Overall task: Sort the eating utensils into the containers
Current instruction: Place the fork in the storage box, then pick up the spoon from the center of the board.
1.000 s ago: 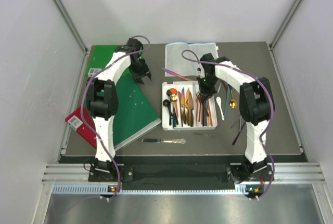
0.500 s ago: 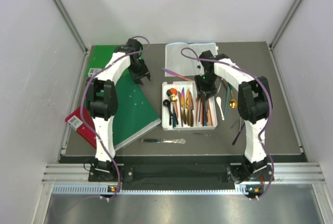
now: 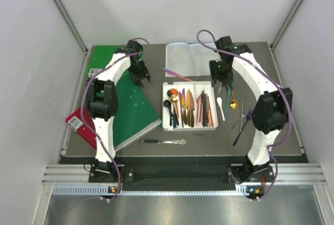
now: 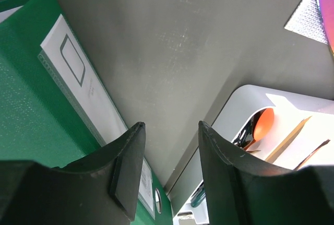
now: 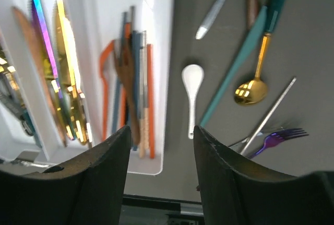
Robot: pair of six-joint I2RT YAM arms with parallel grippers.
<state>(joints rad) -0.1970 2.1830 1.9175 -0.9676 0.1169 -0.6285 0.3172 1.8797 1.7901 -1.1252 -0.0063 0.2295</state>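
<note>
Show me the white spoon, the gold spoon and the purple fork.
white spoon (image 5: 192,74), right wrist view, bowl.
gold spoon (image 5: 249,92), right wrist view, bowl.
purple fork (image 5: 292,132), right wrist view, tines.

The widest bare stretch of the table (image 3: 276,79) runs along its right edge up to the far right corner. Between that and the tray (image 3: 189,128) lies a scatter of loose pieces. A white spoon (image 3: 221,107) sits just beside the tray's right wall, then a gold spoon (image 3: 234,103) and a teal handle (image 5: 237,63), with a purple fork (image 3: 241,131) nearer the front edge.

On the left, a green binder (image 3: 133,105) covers much of the surface, and a red book (image 3: 78,123) pokes out beneath it at the left edge. A narrow bare strip runs between binder and tray, and the left gripper (image 3: 140,76) hangs over its far end.

An open white booklet (image 3: 188,55) fills the far edge behind the tray. Along the near edge, a silver knife (image 3: 165,141) lies in the lane.
</note>
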